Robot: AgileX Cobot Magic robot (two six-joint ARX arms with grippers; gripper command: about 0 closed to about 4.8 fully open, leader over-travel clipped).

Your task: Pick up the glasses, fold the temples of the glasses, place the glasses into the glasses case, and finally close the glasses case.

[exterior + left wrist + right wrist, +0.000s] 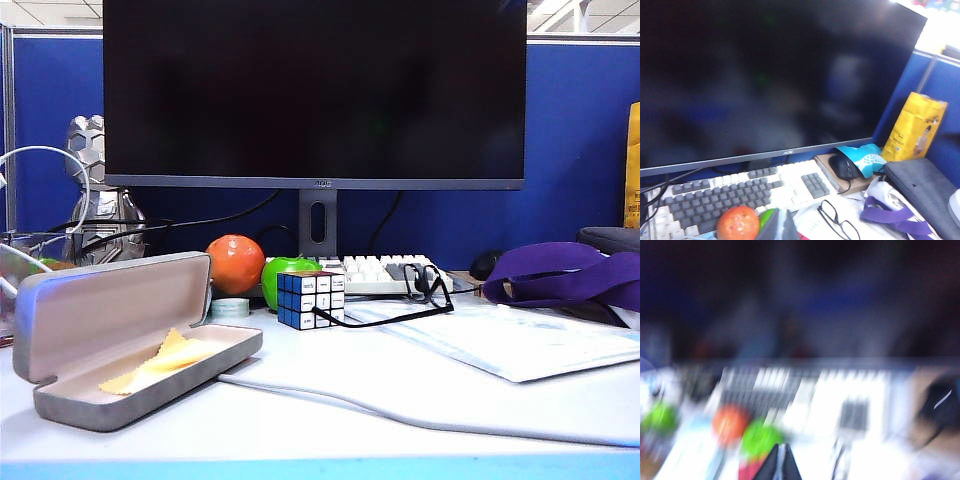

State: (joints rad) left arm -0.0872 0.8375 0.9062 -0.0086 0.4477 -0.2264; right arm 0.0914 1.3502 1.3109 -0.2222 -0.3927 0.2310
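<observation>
The monitor fills the upper frame of the exterior view. Below it, the glasses case lies open at lower left on the surface, yellow cloth inside. The glasses rest unfolded at centre right, 1 of the temples reaching toward the puzzle cube.

Neither arm shows in the exterior view. The right claw reads as clenched at the bottom edge of its blurred wrist view; the left claw is only a dark sliver at the lower edge, clenched as well.

My judgement: approach the glasses at the frame front, avoiding the lenses and grey cable. The right wrist view is too smeared to show the glasses.
</observation>
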